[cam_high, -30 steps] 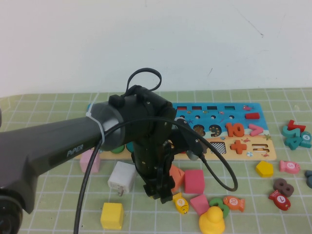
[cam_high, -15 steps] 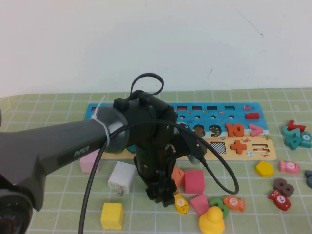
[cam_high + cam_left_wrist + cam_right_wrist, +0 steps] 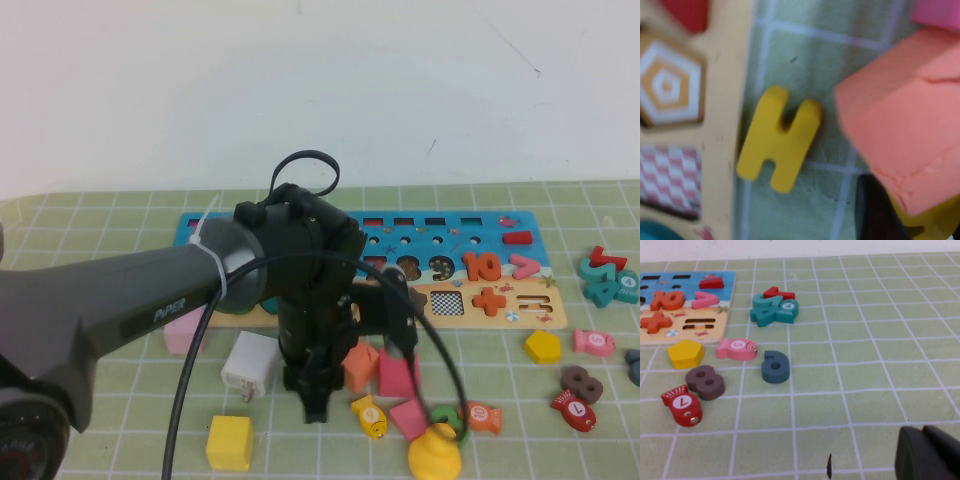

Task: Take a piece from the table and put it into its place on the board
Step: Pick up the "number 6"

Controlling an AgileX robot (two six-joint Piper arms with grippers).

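L gripper (image 3: 314, 400) sits low over the counter (image 3: 120, 430), just in front of the board (image 3: 520, 305), by an orange block (image 3: 900, 125); I can't tell if it's open or closed. A yellow piece (image 3: 779, 145) touches the board's tan edge; can't confirm it's the 6. R gripper (image 3: 927, 455) is low over the counter's right side, closed.

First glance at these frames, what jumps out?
The dark left arm fills the middle of the high view, its left gripper low over the mat before the board, among loose blocks. The left wrist view shows a small yellow piece lying at the board's tan edge, beside a coral block. The right gripper hangs far right near scattered numerals.
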